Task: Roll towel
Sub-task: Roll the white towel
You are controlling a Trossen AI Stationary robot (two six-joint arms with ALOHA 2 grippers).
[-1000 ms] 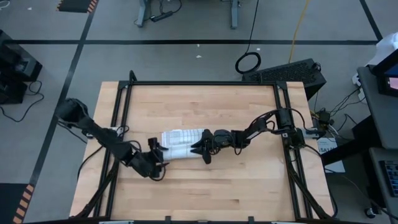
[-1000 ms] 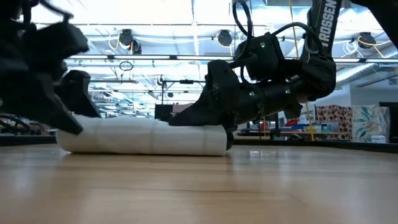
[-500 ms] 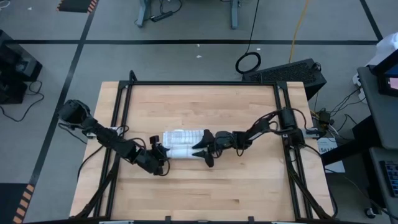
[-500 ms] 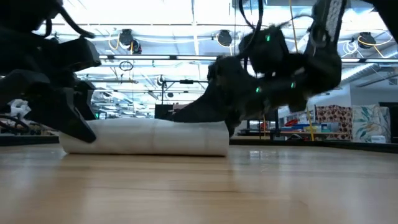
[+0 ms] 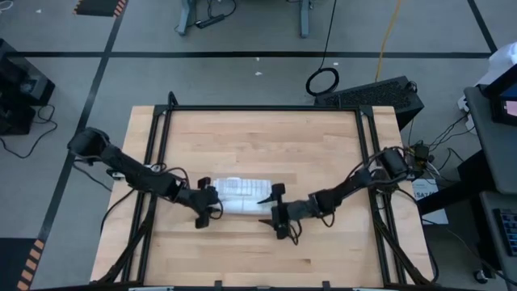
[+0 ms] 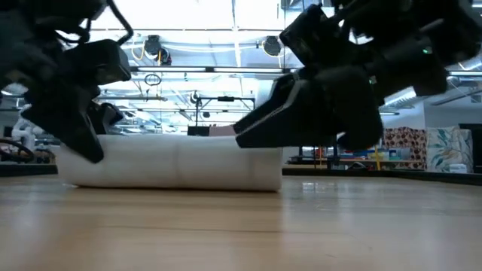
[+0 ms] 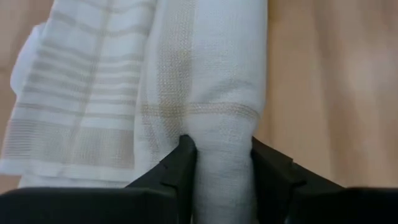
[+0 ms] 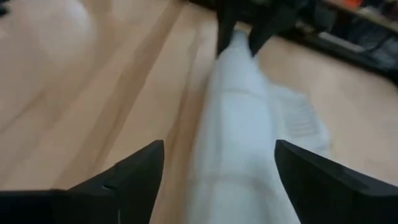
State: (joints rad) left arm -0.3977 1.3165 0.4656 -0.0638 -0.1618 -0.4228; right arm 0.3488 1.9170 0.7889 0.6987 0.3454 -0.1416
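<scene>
The towel point(image 5: 238, 196) lies in the middle of the table, white with fine check lines. Its near part is rolled into a tube point(image 6: 173, 162), and a flat flap point(image 7: 74, 99) lies beside the tube on its far side. My left gripper point(image 5: 208, 202) is at the roll's left end, shut on it. My right gripper point(image 5: 273, 208) is at the roll's right end and stands open. In the right wrist view its fingers point(image 8: 137, 177) stand wide on either side of the roll point(image 8: 233, 124). I cannot tell whether they touch it. My left gripper pinches the left end of the rolled part point(image 7: 221, 140) between its two fingers point(image 7: 183, 155). It comes in slanting down from the table's left, along the roll. The cloth narrows where the fingers close on it. The roll rests on the table.
Black frame rails point(image 5: 161, 145) run along the table's left, far and right edges. Bare wood point(image 5: 266, 259) lies between the towel and the near edge, and more point(image 5: 258, 137) on the far side. A dark box point(image 5: 376, 93) sits beyond the far right corner.
My left gripper has shut on the roll's left end. My right gripper has opened wide, let go of the towel's right end and drawn back toward the near right. The towel has shifted a little toward the near edge.
</scene>
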